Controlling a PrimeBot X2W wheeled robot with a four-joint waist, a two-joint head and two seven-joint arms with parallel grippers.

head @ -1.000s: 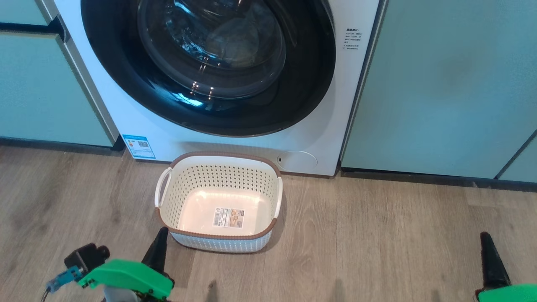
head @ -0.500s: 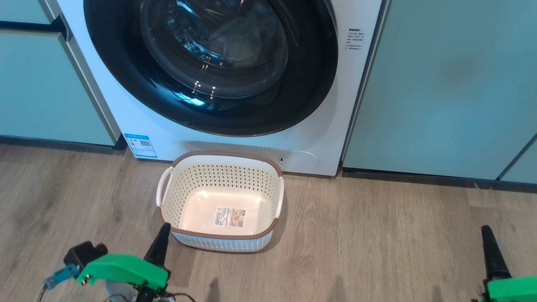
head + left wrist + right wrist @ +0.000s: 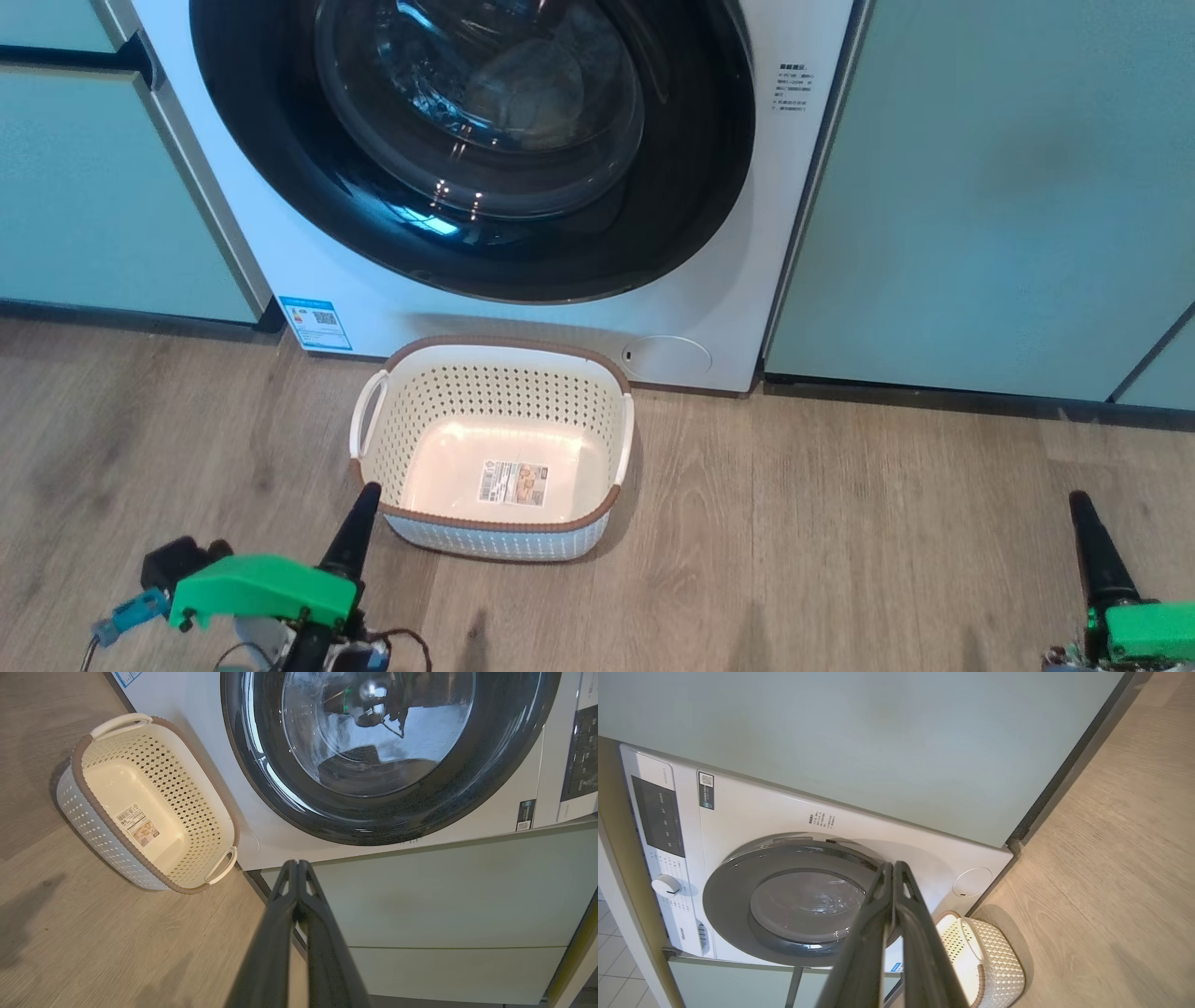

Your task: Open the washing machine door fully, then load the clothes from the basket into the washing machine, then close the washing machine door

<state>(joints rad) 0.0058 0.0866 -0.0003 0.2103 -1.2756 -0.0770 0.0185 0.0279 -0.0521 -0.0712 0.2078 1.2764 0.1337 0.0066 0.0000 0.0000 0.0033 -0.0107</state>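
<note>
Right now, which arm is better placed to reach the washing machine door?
Left, probably. The left gripper, shut, sits near the basket below the washing machine door; the right gripper, also shut, sits farther aside before the green cabinet.

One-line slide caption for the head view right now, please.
Empty perforated basket on the wooden floor before the closed washing machine door.

A grey-brown wood-grain plank floor point(image 3: 840, 523) fills the foreground, its boards running top to bottom in the head view. Flat matte pale green cabinet doors point(image 3: 980, 205) stand at the back on the right, and a matching pale green panel point(image 3: 84, 196) stands on the left. A dark plinth strip point(image 3: 934, 392) runs along the foot of the doors. The light is soft and even, with faint shadows on the boards.
</note>
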